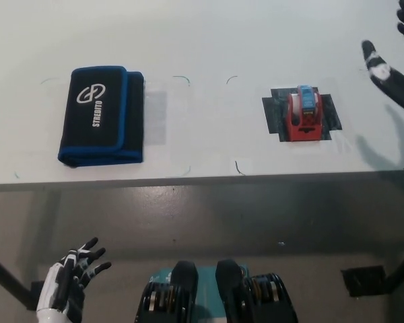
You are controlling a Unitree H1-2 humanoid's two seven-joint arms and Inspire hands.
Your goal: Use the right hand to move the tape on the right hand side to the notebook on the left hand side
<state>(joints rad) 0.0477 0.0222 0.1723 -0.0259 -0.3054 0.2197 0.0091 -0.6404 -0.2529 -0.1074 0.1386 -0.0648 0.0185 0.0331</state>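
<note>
A red tape dispenser (303,114) with a blue top stands on a dark patch at the right of the white table (209,40). The notebook (101,116), black with blue edging and a white logo, lies closed at the left. My black right hand (396,60) hovers open at the picture's right edge, above the table and to the right of the tape, partly cut off. It holds nothing. My white left hand (69,286) rests open at the lower left, below the table's front edge.
Thin corner marks are drawn on the table around the notebook and the tape. The table's front edge (202,180) runs across the middle of the picture, with grey floor below it. The right hand's shadow (384,145) falls on the table's right end.
</note>
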